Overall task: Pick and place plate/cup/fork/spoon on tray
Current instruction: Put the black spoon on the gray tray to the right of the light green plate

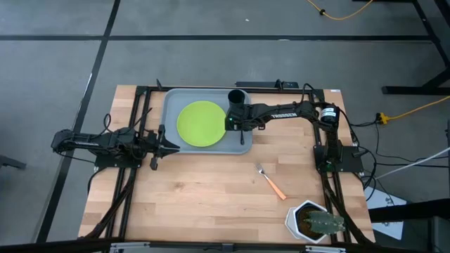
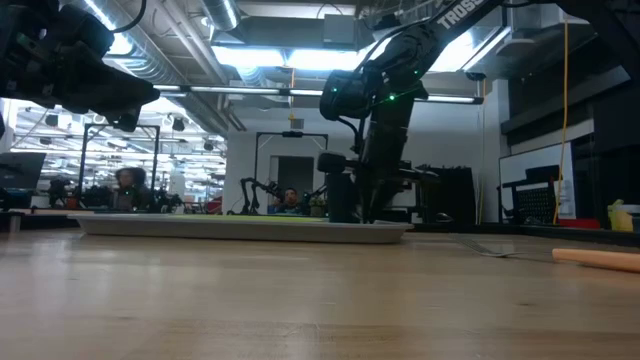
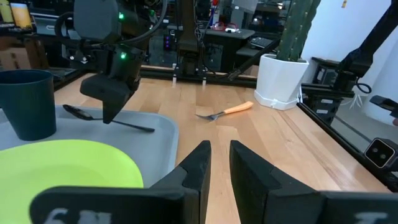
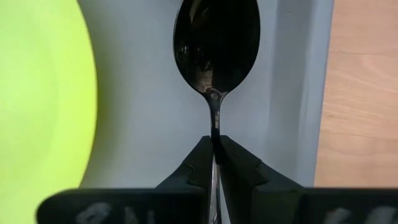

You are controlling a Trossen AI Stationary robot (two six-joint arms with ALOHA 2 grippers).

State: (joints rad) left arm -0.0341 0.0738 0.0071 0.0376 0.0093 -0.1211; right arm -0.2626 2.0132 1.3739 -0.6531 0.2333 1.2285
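Start at your left: the left pincer [image 1: 167, 146] waits just off the tray's left rim, well above the tabletop [image 1: 211, 197], its fingers [image 3: 198, 163] standing a narrow gap apart with nothing between them. It is high enough above the tray [image 1: 171, 102] that a sideways drift would pass over the rim.

Moving right, the plate [image 1: 201, 124] lies flat in the tray, and the cup [image 1: 237, 98] stands upright in the tray's far right corner. Both look placed.

Next, the right pincer [image 1: 241, 126] hangs over the tray's right strip, between the plate and the rim, clamped on the thin handle of the spoon [image 4: 216, 46]. In the left wrist view the spoon seems to lie on or just above the tray floor. If you let go while it is not quite down, it may bounce or roll onto the plate's edge. Lifting away with the fingers barely parted could drag the handle along, and a swing towards the cup could tip it.

Further right, the fork [image 1: 271, 182] lies on bare tabletop, well apart from the tray, not yet moved. The cactus pot [image 1: 309, 221] stands near it; reaching low from that side risks clipping the pot.
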